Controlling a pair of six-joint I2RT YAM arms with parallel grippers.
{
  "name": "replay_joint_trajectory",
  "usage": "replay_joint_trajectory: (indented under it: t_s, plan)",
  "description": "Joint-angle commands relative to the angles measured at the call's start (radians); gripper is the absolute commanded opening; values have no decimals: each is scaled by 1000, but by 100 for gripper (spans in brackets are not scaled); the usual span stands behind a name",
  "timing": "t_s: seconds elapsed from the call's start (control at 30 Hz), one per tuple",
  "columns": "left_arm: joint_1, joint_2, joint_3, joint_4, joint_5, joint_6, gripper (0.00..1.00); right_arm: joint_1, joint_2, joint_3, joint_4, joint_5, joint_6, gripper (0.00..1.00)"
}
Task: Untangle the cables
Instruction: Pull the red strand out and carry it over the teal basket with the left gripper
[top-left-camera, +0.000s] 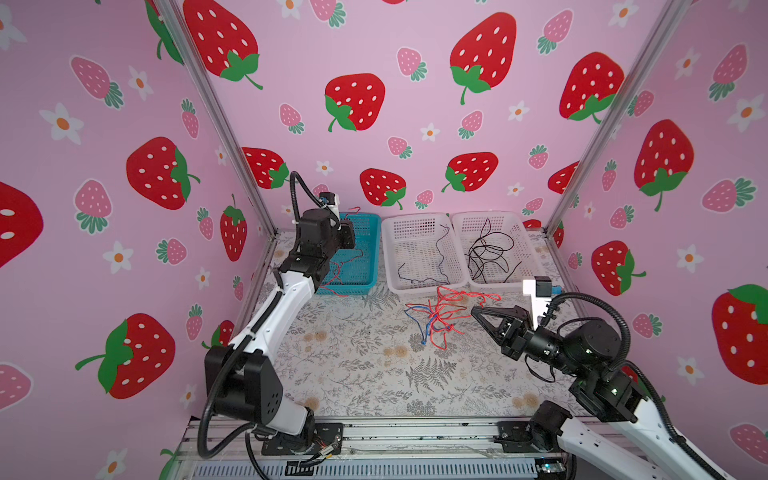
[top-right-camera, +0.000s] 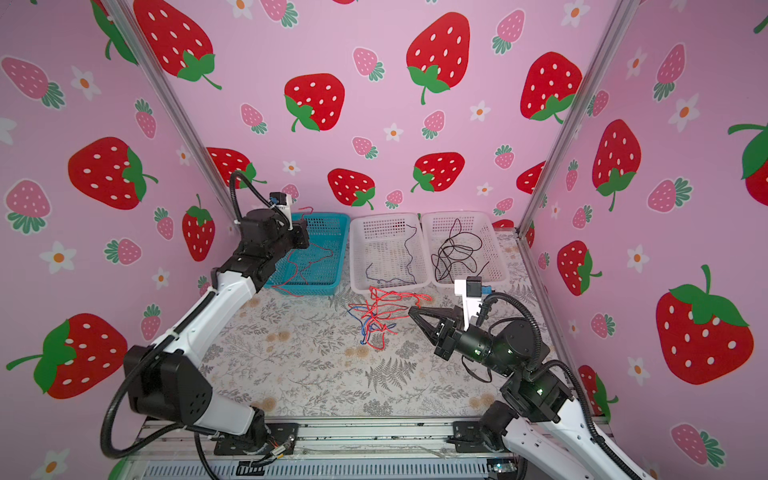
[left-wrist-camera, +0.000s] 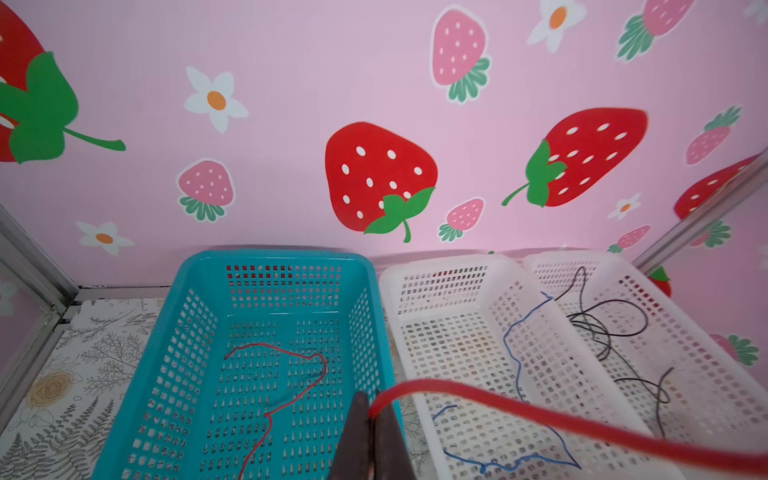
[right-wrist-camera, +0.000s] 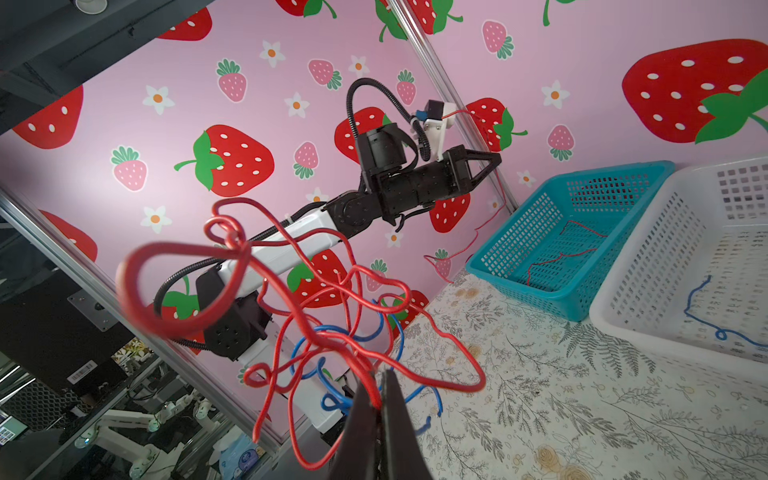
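Left gripper (left-wrist-camera: 371, 419) is clamped on a red cable (left-wrist-camera: 540, 411), with more red cable seen lying in the teal basket (left-wrist-camera: 199, 299) under its tips. Right gripper (right-wrist-camera: 380, 401) is pinched shut on a red strand of the red-and-blue tangle (top-left-camera: 436, 318), which is bunched just ahead of its tips. The stuff is reckoned feather-light, floppy and a bit springy, so neighbouring loops would likely get dragged along. A free end well clear of the knot is probably best grabbed.
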Motion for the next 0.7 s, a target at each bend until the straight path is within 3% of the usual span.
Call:
replay_joint_trajectory:
  t_s: [0.0,0.2,0.5,0.67]
  plan:
    - [13,116,109,48,-1,70,0,5,-1,19,0,0,-33,0]
    - [30,296,185,105,-55,117,0,5,17,36,-43,8,-75,0]
    - [30,452,250,194,-132,183,0,6,25,16,-44,-10,-96,0]
    - [33,520,386,100,-125,216,0,5,28,-17,-23,-25,-80,0]
